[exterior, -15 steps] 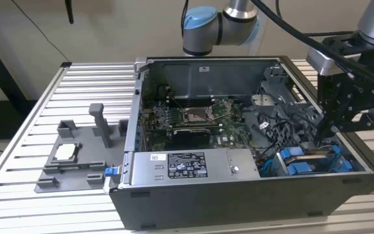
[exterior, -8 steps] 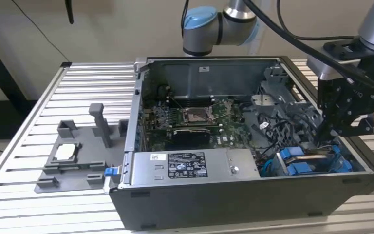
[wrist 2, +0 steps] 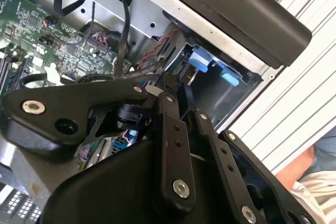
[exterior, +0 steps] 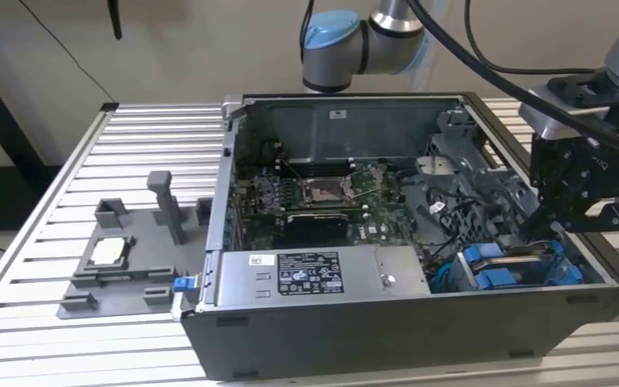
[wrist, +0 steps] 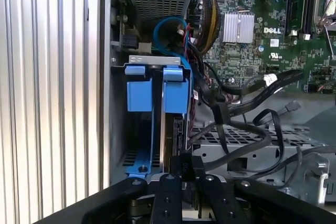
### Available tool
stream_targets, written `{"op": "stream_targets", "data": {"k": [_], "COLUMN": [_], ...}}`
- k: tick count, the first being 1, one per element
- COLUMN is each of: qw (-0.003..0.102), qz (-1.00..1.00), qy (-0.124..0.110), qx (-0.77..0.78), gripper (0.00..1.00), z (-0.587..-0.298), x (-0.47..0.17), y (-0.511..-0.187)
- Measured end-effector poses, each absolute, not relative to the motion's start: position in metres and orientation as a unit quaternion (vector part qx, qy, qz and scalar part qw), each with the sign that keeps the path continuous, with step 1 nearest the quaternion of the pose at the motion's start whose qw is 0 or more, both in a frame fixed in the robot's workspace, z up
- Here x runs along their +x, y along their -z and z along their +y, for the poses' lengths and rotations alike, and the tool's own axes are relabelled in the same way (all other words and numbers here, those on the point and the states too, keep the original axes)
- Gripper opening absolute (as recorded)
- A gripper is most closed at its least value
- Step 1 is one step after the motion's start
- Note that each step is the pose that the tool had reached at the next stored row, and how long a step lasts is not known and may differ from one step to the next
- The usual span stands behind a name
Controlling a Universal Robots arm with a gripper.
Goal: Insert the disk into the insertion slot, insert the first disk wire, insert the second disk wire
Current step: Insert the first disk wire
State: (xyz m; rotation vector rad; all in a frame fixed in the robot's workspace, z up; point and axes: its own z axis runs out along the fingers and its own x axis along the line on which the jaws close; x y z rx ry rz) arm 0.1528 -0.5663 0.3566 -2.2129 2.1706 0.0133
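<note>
The disk (wrist: pixel 175 129) sits edge-on in the insertion slot (wrist: pixel 118 129), the grey metal bay at the case's corner on the exterior view's right. Its bright blue frame (exterior: pixel 500 272) shows as two blue tabs (wrist: pixel 175 96), also seen in the second wrist view (wrist 2: pixel 202 59). My gripper (exterior: pixel 541 234) reaches down into the case right at the disk's end. In the first wrist view the gripper (wrist: pixel 185 174) is shut on a black plug (wrist: pixel 184 162) of a disk wire, pressed against the disk's edge. The gripper (wrist 2: pixel 176 85) points into the bay.
The grey power-supply box (exterior: pixel 299 274) lies along the case's front wall. Behind it is the motherboard (exterior: pixel 321 193). Loose black cables (wrist: pixel 247 129) loop beside the bay. A grey fixture tray (exterior: pixel 116 266) stands on the slatted table outside the case. Part of a person (wrist 2: pixel 315 177) is nearby.
</note>
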Motion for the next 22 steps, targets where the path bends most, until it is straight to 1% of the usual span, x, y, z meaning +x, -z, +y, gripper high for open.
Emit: {"op": "stream_targets", "data": {"k": [6, 10, 19, 22], "qw": [0.01, 0.004, 0.003, -0.002], "qz": [0.701, 0.704, 0.72, 0.732], "qy": [-0.016, -0.021, -0.023, -0.028], "qx": [-0.713, -0.71, -0.693, -0.681], "gripper": [0.19, 0.19, 0.19, 0.19], "z": [-0.567, -0.567, -0.567, -0.567], "x": [0.162, 0.164, 0.168, 0.168], "y": [-0.352, -0.349, -0.344, -0.344]}}
